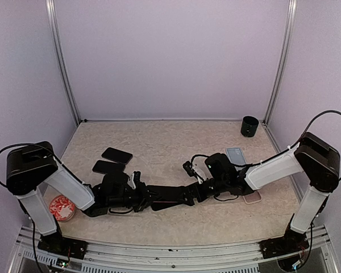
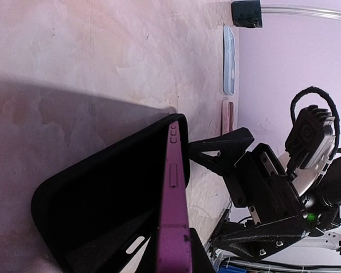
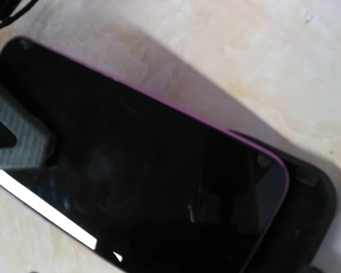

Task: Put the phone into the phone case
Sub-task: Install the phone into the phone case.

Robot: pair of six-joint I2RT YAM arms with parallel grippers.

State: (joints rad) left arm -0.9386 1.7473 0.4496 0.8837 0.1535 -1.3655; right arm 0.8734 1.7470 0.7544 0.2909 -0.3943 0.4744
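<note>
Left fingers (image 3: 14, 142) grip phone (image 3: 159, 187), partly in case (image 3: 310, 210)

phone (image 3: 148, 187): purple frame, dark glossy screen, one end tucked into black case (image 3: 312, 210) (rest still sticking out, tilted), low over front-middle of table (image 3: 273, 68)

Worktop (image 1: 170, 142): beige, mottled stone look, matt, faintly grainy. Phone (image 3: 159, 187): screen glossy black glass, catching reflections; purple rim smooth, satin. Phone case (image 2: 102, 193): black, matt, soft rubbery look. Left hand, pad (image 3: 14, 142): grey, ridged grid, matt. Arm shells (image 1: 273, 168): white plastic, slight sheen. Corner posts (image 1: 62, 68): silvery metal. Cup (image 1: 249, 126): black, matt.
</note>
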